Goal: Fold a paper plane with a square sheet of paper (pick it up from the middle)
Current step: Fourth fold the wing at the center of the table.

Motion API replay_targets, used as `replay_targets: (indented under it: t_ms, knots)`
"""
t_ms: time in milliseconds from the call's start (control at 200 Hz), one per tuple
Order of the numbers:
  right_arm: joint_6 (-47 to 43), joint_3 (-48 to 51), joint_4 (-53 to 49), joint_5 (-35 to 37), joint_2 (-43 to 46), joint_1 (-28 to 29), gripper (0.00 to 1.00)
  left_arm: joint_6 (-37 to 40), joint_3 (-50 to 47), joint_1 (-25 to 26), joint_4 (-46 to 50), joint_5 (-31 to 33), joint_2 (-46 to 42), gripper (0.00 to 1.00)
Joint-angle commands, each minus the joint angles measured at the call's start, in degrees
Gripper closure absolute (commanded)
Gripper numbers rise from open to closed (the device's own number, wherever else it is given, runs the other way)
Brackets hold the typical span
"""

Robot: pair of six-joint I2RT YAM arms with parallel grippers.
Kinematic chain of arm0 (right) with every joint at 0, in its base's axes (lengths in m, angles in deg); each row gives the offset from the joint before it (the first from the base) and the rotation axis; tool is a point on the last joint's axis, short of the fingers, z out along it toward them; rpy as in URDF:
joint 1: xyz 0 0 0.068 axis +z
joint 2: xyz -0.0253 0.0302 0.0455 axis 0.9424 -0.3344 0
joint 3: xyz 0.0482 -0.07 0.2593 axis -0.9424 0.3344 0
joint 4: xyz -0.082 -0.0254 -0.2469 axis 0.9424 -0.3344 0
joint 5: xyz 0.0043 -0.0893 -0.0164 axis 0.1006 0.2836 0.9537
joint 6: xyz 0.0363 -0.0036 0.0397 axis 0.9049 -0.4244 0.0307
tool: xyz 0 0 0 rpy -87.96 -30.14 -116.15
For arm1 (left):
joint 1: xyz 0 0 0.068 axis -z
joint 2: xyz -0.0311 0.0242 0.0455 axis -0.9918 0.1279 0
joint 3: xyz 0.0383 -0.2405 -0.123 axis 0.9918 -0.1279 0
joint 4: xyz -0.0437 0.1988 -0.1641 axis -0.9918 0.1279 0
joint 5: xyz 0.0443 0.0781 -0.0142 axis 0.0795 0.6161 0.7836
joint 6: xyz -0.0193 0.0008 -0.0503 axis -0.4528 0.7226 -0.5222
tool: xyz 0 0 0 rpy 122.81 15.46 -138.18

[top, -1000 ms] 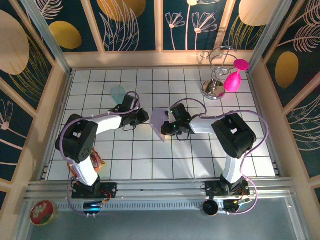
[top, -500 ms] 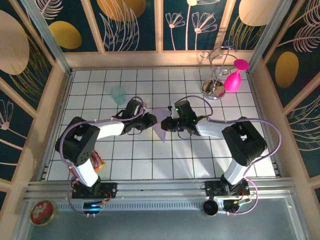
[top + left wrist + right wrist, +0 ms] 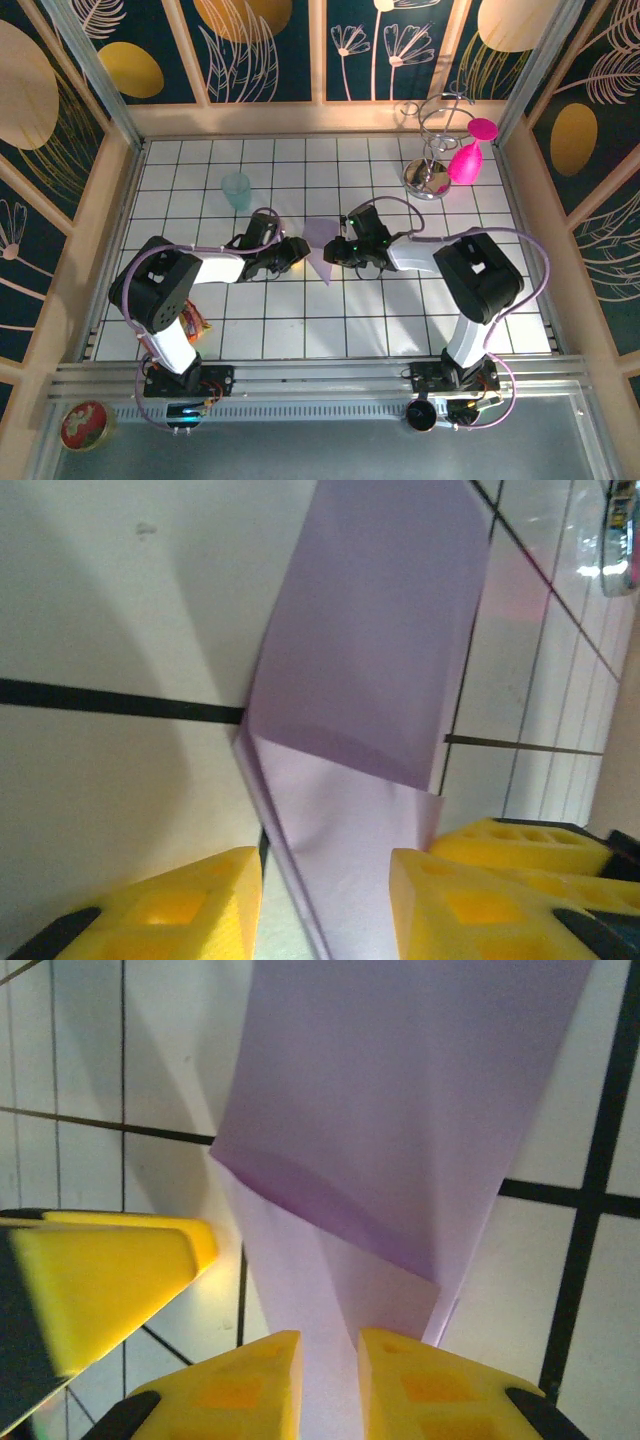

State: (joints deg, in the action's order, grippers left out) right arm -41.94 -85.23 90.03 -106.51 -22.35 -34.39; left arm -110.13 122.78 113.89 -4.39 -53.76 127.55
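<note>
A white tiled table with black grid lines sits inside a wooden frame, backed by dark teal panels painted with gold leaves. At the near edge, at 6 o'clock, both arm bases are bolted to a metal rail. An orange packet lies beside the left base.

Just past the table's middle lies the lilac paper sheet, folded to a point that aims toward 6 o'clock. The two claws meet over it. The left gripper reaches in from 9 o'clock, its yellow fingers standing apart with the paper's narrow end between them. The right gripper reaches in from 3 o'clock, its jaws a narrow slit apart, with the paper running into the slit.

Farther back, a translucent teal cup stands at 10 o'clock. A wire stand holding a pink bulb stands at 2 o'clock.
</note>
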Motion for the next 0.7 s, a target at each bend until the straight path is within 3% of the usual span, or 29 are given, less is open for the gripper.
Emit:
replay_targets:
  t_ms: [0,225,696]
  knots:
    - [0.3,-2.0,-1.4,1.7,-1.6,-0.6,0.77,-1.7,0.6,0.1,-1.3,0.3,-0.3,0.6]
    - [0.4,-1.9,-1.3,1.3,-3.1,-0.9,0.75,-1.7,1.6,0.1,-0.8,1.2,0.7,0.6]
    - [-0.2,-1.7,-1.8,1.1,-4.7,-1.4,0.83,-1.3,3.8,0.0,-0.4,1.5,3.1,0.62]
